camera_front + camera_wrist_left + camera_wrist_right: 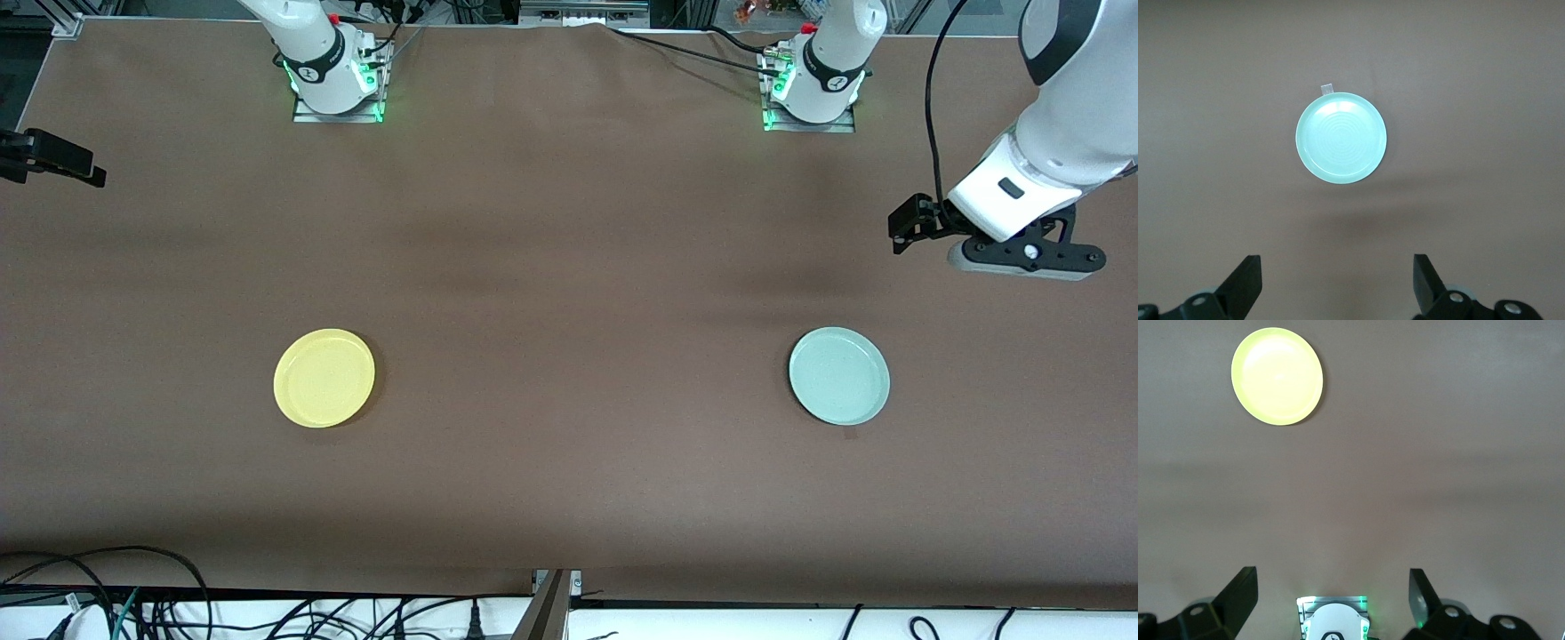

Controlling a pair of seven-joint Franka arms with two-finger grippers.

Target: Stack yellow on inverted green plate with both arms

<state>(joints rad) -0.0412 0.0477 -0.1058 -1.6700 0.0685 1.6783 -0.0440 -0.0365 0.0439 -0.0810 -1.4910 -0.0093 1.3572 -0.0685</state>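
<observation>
The yellow plate (324, 378) lies rim up on the brown table toward the right arm's end; it also shows in the right wrist view (1277, 376). The pale green plate (839, 375) lies toward the left arm's end; in the left wrist view (1341, 137) concentric rings show on it, and its inside faces up. My left gripper (1024, 256) hangs open and empty high over the table, off to the side of the green plate (1338, 277). My right gripper (1331, 593) is open and empty, high up; only a black part of it (52, 158) shows at the front view's edge.
The two arm bases (333, 76) (813, 84) stand at the table's back edge with green lights. A small tape tab (1327, 87) lies beside the green plate. Cables run along the table's front edge (133, 604).
</observation>
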